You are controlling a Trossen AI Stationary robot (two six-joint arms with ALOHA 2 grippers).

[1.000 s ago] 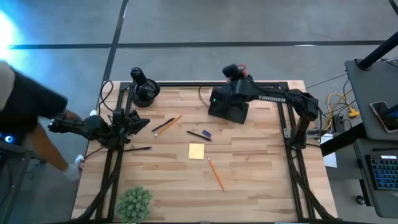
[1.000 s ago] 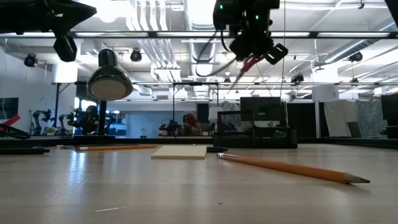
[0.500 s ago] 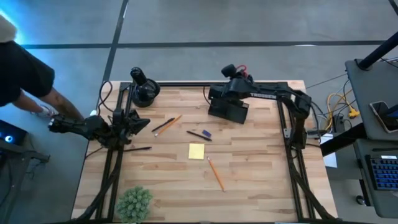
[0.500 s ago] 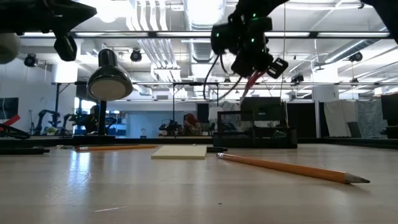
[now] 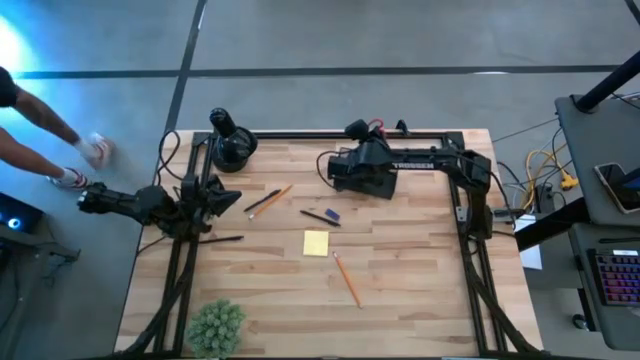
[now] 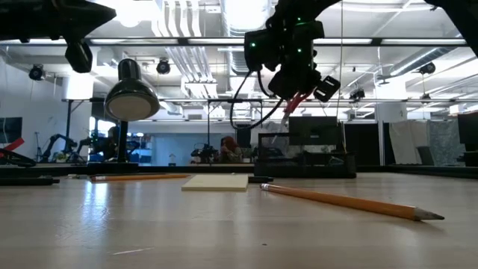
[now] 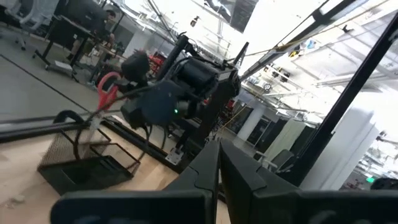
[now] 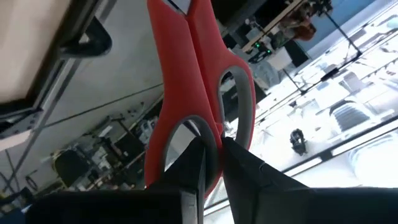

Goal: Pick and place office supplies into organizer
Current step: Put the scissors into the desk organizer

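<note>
My right gripper [image 5: 368, 138] [image 8: 210, 149] hovers over the far middle of the table, shut on the red-handled scissors [image 6: 296, 101] [image 7: 107, 90]. The black mesh organizer [image 5: 378, 183] [image 7: 78, 163] sits directly below it. The scissors' blades slant down toward the organizer. A yellow sticky-note pad [image 5: 316, 243], two orange pencils [image 5: 273, 198] [image 5: 347, 279], a black pen [image 5: 319, 216] and a purple piece [image 5: 333, 213] lie flat on the wood. My left gripper [image 5: 228, 197] [image 7: 219, 167] waits shut at the table's left edge. My right gripper pinches the scissors' red handle [image 8: 200, 127] between its two fingers, where the two loops meet. The scissors are lifted clear of the table. They hang tilted, handles up and blades down toward the organizer; whether the tips touch it I cannot tell.
A round black object with an upright knob [image 5: 230, 143] stands at the far left corner and a green plant [image 5: 216, 325] at the near left corner. Another black pen [image 5: 222, 239] lies near my left arm. A person [image 5: 40, 140] moves beside the table's left side.
My right gripper has moved toward the table's left and come down over the organizer, turning as it went. The scissors stayed in its hold and have dropped lower, blades slanting toward the organizer. The person at the left has shifted.
</note>
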